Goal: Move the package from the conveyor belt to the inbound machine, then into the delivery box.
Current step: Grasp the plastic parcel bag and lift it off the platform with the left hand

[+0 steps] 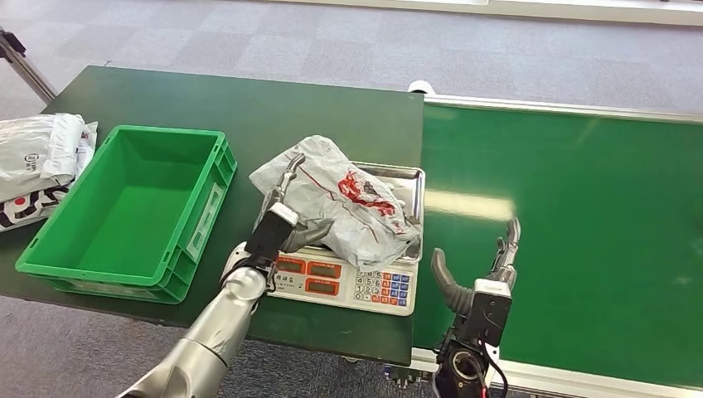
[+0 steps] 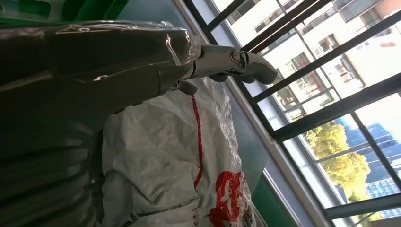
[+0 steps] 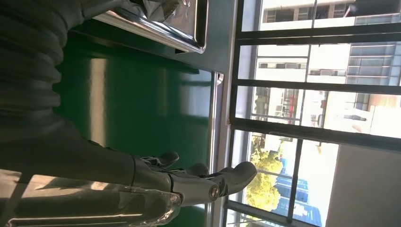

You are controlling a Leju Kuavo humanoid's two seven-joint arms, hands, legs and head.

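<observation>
While a pile of grey and white bags (image 1: 37,166) lies at the far left edge of the dark green table (image 1: 249,108), an empty green crate (image 1: 124,207) sits just to its right. Right of the crate, the left hand (image 1: 282,211) rests against the left side of the package (image 1: 340,199), a crumpled grey bag with red print; thumb below, fingers along its edge, though whether it truly grasps the package I cannot tell. The package lies on the steel tray of the scale (image 1: 352,282), spilling over the near edge. Further right, above the green conveyor belt (image 1: 580,232), the right hand (image 1: 477,278) hangs released, fingers apart, holding nothing.
</observation>
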